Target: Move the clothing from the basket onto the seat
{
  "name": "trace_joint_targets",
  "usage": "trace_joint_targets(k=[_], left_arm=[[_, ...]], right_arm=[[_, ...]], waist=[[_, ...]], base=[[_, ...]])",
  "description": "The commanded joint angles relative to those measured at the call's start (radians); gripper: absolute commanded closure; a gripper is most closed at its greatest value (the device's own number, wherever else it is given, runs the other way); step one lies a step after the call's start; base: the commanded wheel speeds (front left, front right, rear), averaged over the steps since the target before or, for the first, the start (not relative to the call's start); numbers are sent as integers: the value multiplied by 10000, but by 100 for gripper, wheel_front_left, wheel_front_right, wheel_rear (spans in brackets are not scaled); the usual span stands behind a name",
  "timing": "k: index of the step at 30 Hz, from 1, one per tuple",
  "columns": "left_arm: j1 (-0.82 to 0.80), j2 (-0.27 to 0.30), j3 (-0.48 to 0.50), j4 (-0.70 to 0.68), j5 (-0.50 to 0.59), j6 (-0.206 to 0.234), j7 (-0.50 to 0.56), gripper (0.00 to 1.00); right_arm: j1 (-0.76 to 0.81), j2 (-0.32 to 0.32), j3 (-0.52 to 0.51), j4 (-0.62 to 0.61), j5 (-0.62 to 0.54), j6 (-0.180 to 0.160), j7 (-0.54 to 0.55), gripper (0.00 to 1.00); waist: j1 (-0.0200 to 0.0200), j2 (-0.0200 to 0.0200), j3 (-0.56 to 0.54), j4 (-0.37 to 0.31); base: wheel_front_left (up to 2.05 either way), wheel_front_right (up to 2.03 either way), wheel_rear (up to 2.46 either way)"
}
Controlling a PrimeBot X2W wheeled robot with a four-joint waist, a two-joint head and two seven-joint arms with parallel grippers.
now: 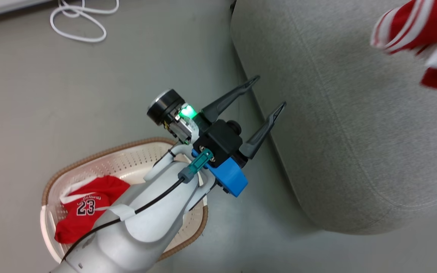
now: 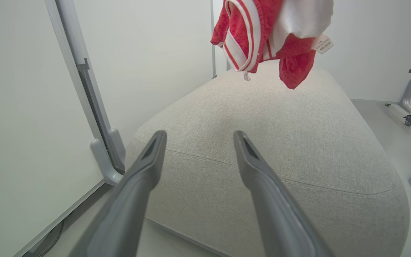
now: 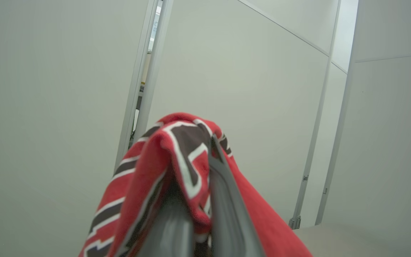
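We have right tool (image 3: 200,160) clamped on a red garment (image 2: 255,32) over the seat (image 1: 355,132) (left tool (image 1: 271,90) wide, empty), next we'd lower and let go, "23" jersey (image 1: 89,204) waits in basket (image 1: 101,153).

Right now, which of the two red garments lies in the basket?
The garment printed 23 lies in the basket. The other garment hangs above the seat, gripped by the right gripper.
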Motion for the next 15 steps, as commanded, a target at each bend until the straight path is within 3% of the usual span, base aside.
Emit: trace_joint_targets(k=[1,9,15], left_arm=[[-229,48,4,8,55,-33,-17,0],[-974,103,-129,-40,222,-51,0,0],[-1250,214,-187,-31,275,-52,8,0]], right_arm=[[-366,-149,-118,9,31,3,-9,100],[-2282,-1434,-1420,448,107,1,-9,100],[-3045,-2254,-1787,1454,47,1,-7,100]], waist=[[0,0,663,266],[0,0,1986,481],[0,0,2613,462]], base=[[0,0,0],[0,0,0],[0,0,0]])
